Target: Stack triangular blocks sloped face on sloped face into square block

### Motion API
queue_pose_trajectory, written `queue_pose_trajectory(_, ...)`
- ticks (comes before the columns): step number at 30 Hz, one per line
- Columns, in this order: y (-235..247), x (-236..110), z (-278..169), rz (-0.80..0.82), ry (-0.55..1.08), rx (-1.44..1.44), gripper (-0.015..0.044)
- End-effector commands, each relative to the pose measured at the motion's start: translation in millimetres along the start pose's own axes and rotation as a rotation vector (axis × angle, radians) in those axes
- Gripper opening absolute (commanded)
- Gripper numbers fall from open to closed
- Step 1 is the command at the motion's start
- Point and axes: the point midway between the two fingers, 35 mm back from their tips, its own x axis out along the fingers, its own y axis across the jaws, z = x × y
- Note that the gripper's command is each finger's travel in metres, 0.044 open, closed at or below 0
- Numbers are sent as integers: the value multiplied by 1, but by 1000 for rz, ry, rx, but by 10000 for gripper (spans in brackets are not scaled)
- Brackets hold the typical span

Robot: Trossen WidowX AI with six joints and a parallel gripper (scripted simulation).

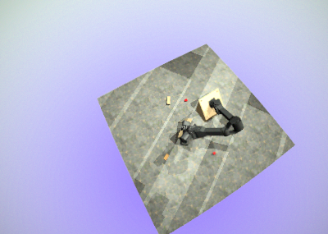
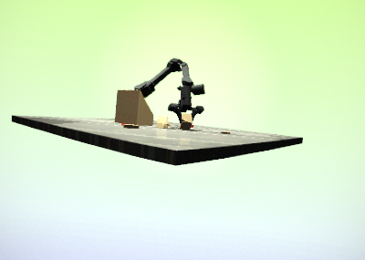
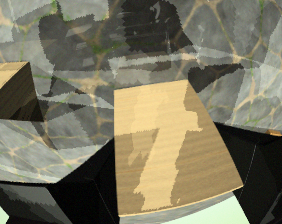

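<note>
The gripper (image 2: pixel 186 119) is closed on one tan wedge block (image 3: pixel 170 145), low in the centre of the wrist view. If the slopes meet badly, the block may slip or push the other wedge (image 3: pixel 11 90), at the left edge, out of place.

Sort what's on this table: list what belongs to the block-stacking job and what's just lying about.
For the job:
triangular block, clamped in the gripper
second triangular block, resting on the table nearby

Lying about:
small tan piece
small orange piece
red dot
far red dot
</note>
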Motion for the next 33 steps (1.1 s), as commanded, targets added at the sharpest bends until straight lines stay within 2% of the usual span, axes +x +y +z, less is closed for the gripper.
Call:
queue_pose_trajectory(1,2,-5,8,-4,135,9,0)
queue_pose_trajectory(20,2,-10,41,-2,623,17,0)
queue_pose_trajectory(21,0,-8,35,4,533,11,26)
queue_pose_trajectory(33,0,-8,35,4,533,11,341)
